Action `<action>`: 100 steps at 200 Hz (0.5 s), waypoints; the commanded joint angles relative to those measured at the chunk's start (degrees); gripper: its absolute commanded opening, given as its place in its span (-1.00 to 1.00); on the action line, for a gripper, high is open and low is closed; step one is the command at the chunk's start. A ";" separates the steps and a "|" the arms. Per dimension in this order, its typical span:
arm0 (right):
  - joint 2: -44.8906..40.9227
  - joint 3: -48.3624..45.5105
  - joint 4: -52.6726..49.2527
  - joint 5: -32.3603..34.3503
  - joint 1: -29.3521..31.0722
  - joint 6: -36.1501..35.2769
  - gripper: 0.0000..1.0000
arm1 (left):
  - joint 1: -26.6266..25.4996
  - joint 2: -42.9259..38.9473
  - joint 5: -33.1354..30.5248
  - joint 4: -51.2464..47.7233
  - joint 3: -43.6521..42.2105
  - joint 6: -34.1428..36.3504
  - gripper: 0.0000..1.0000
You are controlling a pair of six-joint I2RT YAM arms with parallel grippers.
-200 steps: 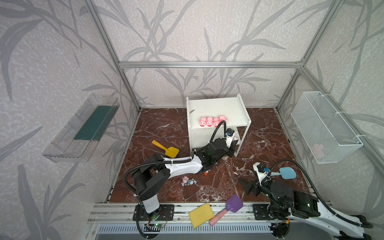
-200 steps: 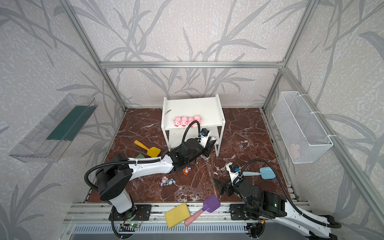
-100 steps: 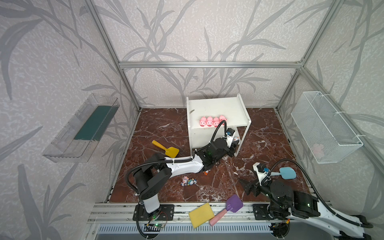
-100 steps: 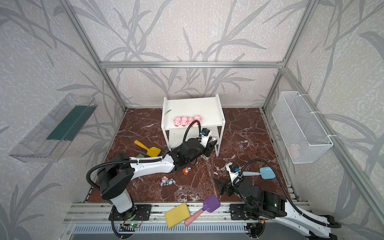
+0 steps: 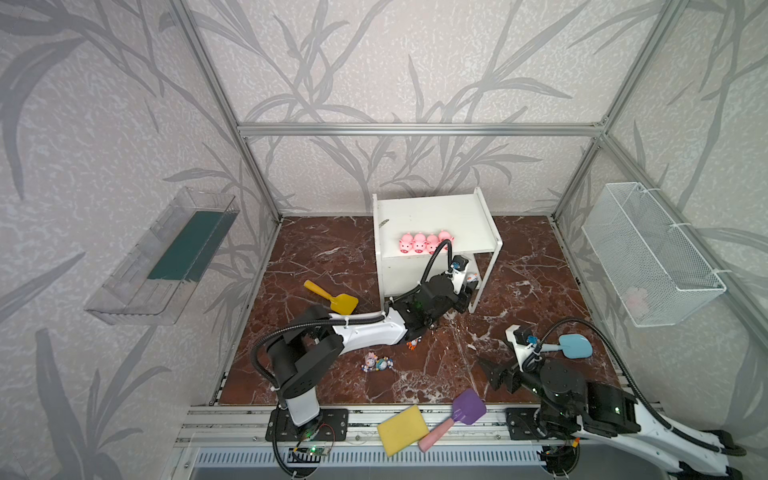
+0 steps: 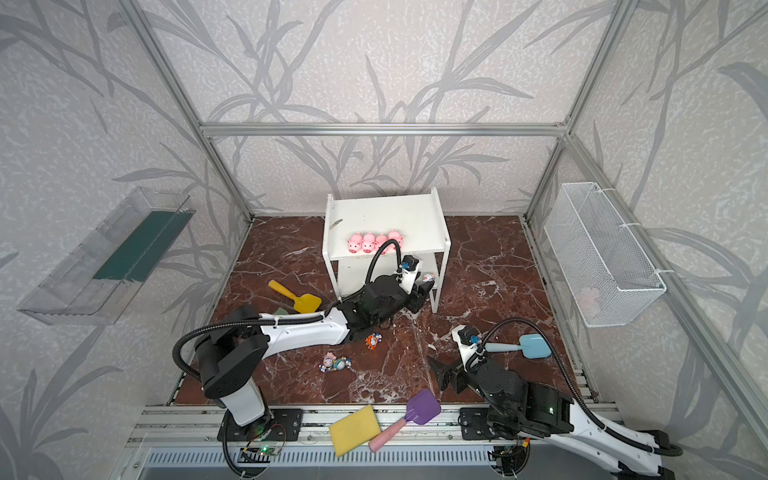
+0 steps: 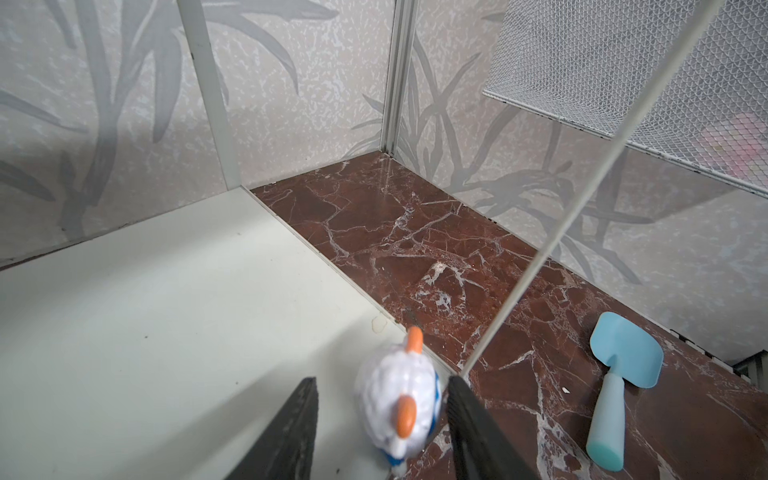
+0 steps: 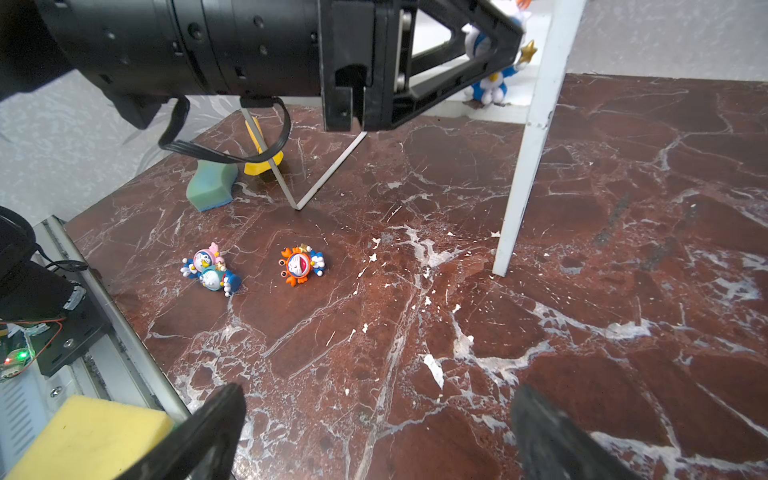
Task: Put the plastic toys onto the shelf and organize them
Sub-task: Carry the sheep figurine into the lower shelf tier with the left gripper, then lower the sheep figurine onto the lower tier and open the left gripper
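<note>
Hardly anything has shifted over the last second. My left arm stays reached in under the top board of the shelf, and only the jaws of the left pincer have spread. They stand partly apart either side of the white-blue figurine, with a clear gap on one side, so nothing is gripped.

That figurine stands upright, long axis vertical, on the lower board at its edge beside a thin leg, with its belly turned toward the front. It has a woolly white hood with orange horns, a blue body and a gold star.

Four glossy pink pigs sit touching in a row at the top board's front edge, red snouts forward. On the tabletop the pink and teal figurines lie touching, faces up, with the orange figurine near them.

The wire basket holds something pale pink, too blurred to name. The clear wall tray holds a dark green sheet. My right pincer hangs wide open and empty over the tabletop.
</note>
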 commanded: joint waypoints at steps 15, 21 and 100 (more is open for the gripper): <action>-0.73 1.29 -0.10 0.35 0.07 0.20 0.98 | 0.31 0.33 -1.74 -0.88 0.36 0.52 0.17; -0.70 1.29 -0.15 0.35 0.08 0.18 0.98 | 0.30 0.32 -1.85 -1.03 0.35 0.67 0.18; -0.76 1.22 0.05 0.39 0.04 0.06 0.98 | 0.31 -0.05 -4.16 -4.53 0.28 2.31 0.05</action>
